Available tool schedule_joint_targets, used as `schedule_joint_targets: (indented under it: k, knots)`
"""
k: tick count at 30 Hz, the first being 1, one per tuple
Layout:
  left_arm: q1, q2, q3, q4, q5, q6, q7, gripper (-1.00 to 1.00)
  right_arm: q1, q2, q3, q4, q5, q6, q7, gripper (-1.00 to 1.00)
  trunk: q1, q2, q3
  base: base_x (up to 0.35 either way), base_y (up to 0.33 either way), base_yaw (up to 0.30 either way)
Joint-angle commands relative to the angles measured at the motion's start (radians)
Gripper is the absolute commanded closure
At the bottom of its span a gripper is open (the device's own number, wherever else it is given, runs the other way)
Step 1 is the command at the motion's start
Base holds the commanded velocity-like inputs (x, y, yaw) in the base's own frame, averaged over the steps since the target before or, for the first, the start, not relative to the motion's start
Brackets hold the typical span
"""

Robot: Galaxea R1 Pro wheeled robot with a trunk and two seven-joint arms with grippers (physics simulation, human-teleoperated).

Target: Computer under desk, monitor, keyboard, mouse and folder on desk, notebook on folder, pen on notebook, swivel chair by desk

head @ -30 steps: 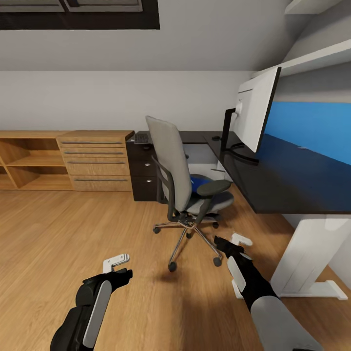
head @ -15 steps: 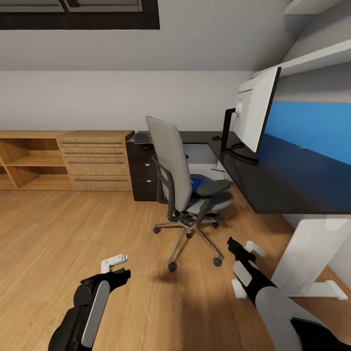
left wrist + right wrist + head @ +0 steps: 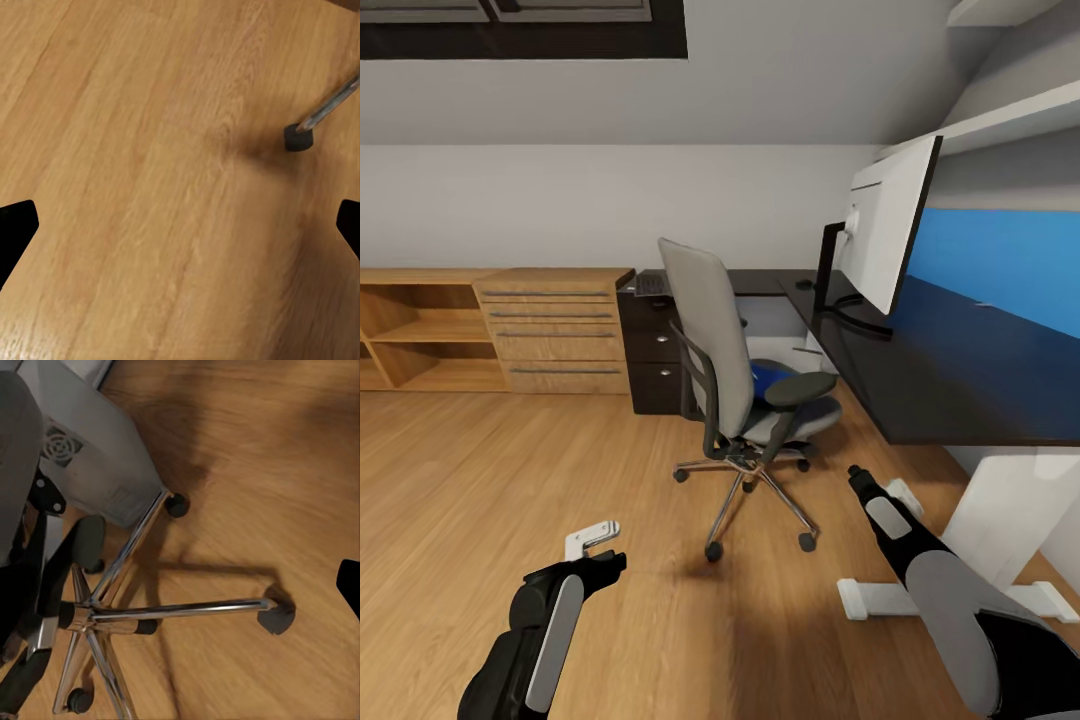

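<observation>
From the bedroom floor I face the grey-backed swivel chair with chrome star base (image 3: 745, 400), which stands between my arms and the black tabletop (image 3: 950, 370). A blue folder (image 3: 765, 375) lies on its seat, half hidden behind the backrest and the near armrest. The large white-backed monitor (image 3: 885, 235) is upright on the tabletop. A dark keyboard (image 3: 651, 284) rests on the far end of the black surface, above a black drawer unit (image 3: 655, 360). In the right wrist view a grey computer tower (image 3: 90, 457) stands on the floor just behind the chair's base.

My right gripper (image 3: 875, 490) reaches toward the chair's caster side, near the white desk leg (image 3: 1000, 520); I cannot tell how its jaws stand. The left gripper (image 3: 592, 537) hangs low over the wooden floor (image 3: 510, 480), jaws spread wide in its wrist view, with one chair caster (image 3: 298, 138) ahead.

As I judge it, the step in hand is closing on the folder. I would bring the right arm up and over the armrest, not through the chrome legs, and take the folder by its exposed edge. The armrest and backrest block a straight reach, and a nudge could roll the chair away. A light wooden drawer chest (image 3: 555, 330) and open shelving (image 3: 420, 335) line the wall, side by side.
</observation>
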Motion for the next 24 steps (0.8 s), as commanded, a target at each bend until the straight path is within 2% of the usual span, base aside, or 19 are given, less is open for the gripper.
schedule_joint_targets:
  k: [1,7,20,24]
  knots:
    - [-0.001,-0.001,0.001,-0.001,0.01,0.003,0.008,-1.0,-0.001,-0.001,0.003,-0.001,-0.015,-0.004,-0.001,-1.0,0.0,0.0,-0.001,0.249,0.0,0.0]
    - [-0.001,0.0,0.001,0.0,0.01,0.003,0.006,-1.0,-0.002,0.002,0.007,-0.002,-0.028,-0.005,0.004,-1.0,0.0,0.0,-0.001,0.287,0.0,0.0]
    - [-0.001,0.0,0.001,0.004,0.009,0.002,0.008,-1.0,-0.002,0.01,0.006,0.0,-0.03,-0.005,0.007,-1.0,0.0,0.0,-0.001,0.279,0.0,0.0]
    - [-0.001,0.0,0.001,0.005,0.01,0.002,0.011,-1.0,-0.002,0.011,0.007,0.0,-0.03,-0.005,0.014,-1.0,0.0,0.0,-0.001,0.117,0.0,0.019]
